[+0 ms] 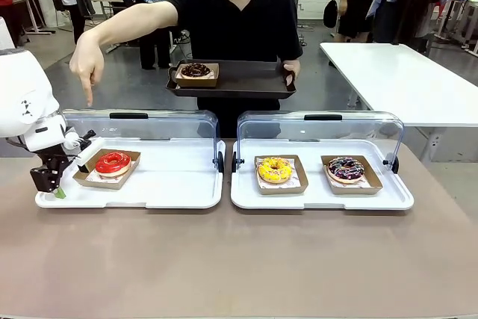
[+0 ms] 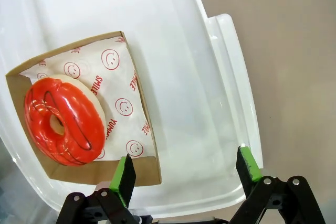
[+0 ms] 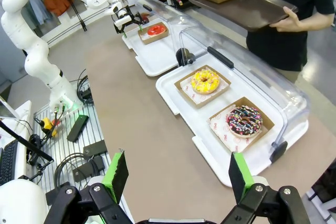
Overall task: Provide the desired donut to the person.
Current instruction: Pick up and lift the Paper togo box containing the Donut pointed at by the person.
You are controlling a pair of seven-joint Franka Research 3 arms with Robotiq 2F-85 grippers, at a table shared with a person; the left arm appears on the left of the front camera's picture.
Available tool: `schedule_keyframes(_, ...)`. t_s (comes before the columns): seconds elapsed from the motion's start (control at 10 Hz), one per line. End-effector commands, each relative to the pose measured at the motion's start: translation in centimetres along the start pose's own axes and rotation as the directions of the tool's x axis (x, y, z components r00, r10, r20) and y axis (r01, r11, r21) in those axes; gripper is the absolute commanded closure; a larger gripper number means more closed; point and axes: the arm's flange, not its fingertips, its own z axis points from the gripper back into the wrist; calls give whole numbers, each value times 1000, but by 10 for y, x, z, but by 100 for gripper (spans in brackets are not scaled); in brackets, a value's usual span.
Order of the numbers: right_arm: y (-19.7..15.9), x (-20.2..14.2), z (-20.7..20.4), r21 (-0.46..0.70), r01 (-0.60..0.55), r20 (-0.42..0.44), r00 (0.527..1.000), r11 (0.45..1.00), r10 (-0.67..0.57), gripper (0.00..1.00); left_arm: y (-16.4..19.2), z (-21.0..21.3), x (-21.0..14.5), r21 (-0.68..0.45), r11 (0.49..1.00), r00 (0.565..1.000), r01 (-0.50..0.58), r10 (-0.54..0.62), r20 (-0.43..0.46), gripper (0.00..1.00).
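Observation:
The person stands across the table, one hand pointing down over the red-glazed donut. It lies in a cardboard box on the left white tray. My left gripper is open at that tray's left end; in the left wrist view one green pad sits at the box's corner, nothing between the fingers. My right gripper hangs open high above the table's near side. The person's other hand holds a brown tray carrying a boxed chocolate donut.
The right white tray holds a yellow sprinkled donut and a dark sprinkled donut, each in a box. Clear hinged lids stand raised behind both trays. Brown tabletop spreads in front. Another white table stands at the back right.

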Motion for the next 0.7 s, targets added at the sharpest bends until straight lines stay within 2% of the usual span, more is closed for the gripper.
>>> schedule_keyframes(0.0,-2,0,0,8,-8,24,1000,1000,7,0,6,-9,-11,25,1000,1000,19,-20,24,0)
schedule_keyframes(0.6,-2,0,0,8,-8,24,1000,1000,7,0,17,-7,-10,51,998,999,37,-38,26,0)
